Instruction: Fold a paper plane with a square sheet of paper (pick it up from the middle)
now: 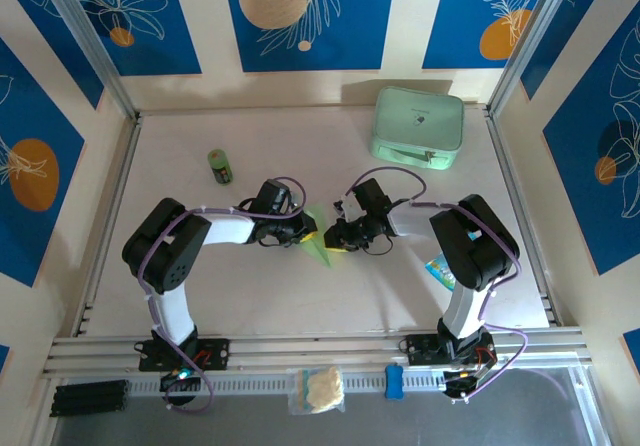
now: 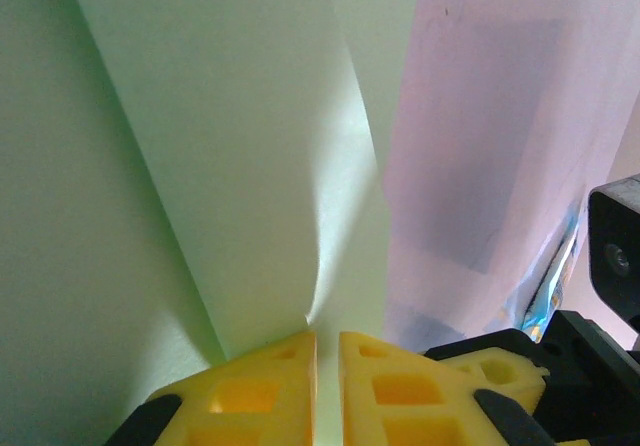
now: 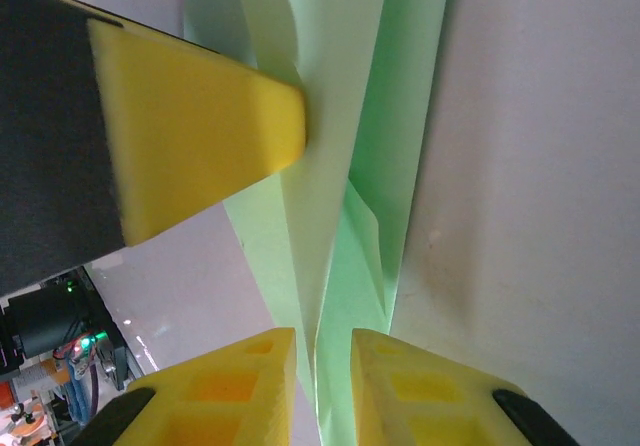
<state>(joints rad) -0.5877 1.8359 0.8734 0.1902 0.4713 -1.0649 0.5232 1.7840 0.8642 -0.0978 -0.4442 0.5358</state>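
Observation:
The pale green paper is folded into a narrow pointed plane shape with a centre crease, held between the two arms at the middle of the table. My left gripper is shut on it; in the left wrist view its yellow fingers pinch the paper plane at the crease, the left gripper nearly closed. My right gripper meets it from the right. In the right wrist view the right gripper straddles the plane with a small gap either side. The left gripper's finger touches the paper from the left.
A mint-green case stands at the back right and a small green bottle at the back left. A blue packet lies by the right arm. A bagged item and a blue object sit on the front rail.

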